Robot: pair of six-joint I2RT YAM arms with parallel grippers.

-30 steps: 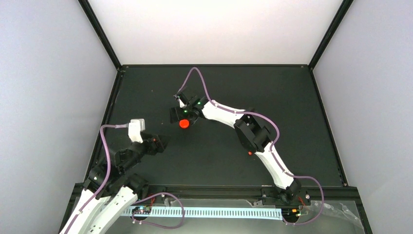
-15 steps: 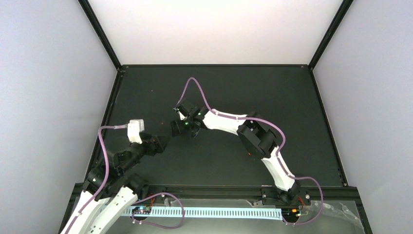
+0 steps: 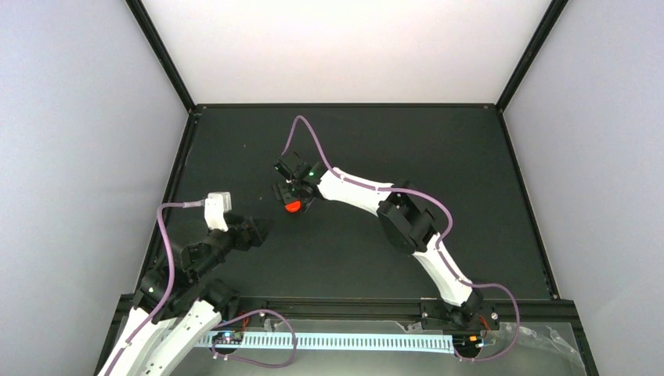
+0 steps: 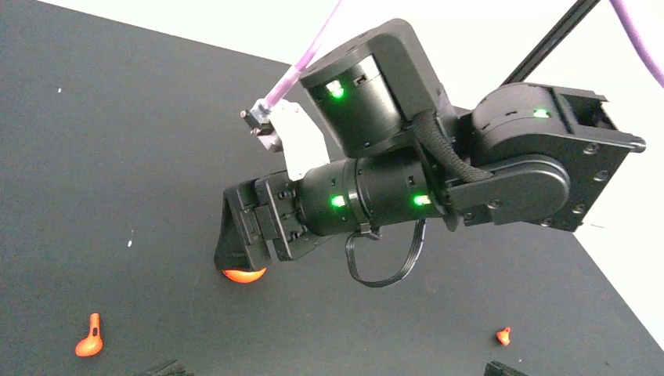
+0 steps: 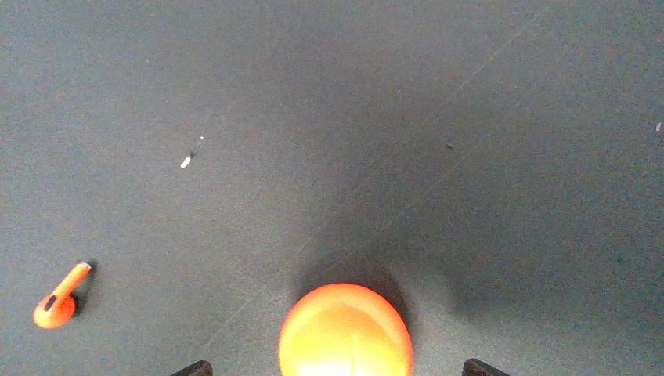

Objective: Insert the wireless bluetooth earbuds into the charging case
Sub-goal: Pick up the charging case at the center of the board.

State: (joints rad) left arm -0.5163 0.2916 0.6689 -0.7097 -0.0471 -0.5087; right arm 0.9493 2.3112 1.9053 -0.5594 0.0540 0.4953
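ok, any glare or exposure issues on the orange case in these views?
Right wrist: the charging case clips to yellow-white at the bottom edge, soft shadow behind it; the earbud is sharp. Left wrist: case mostly hidden under the right gripper, far wall blown white. Top external: case is a saturated red dot, no detail.
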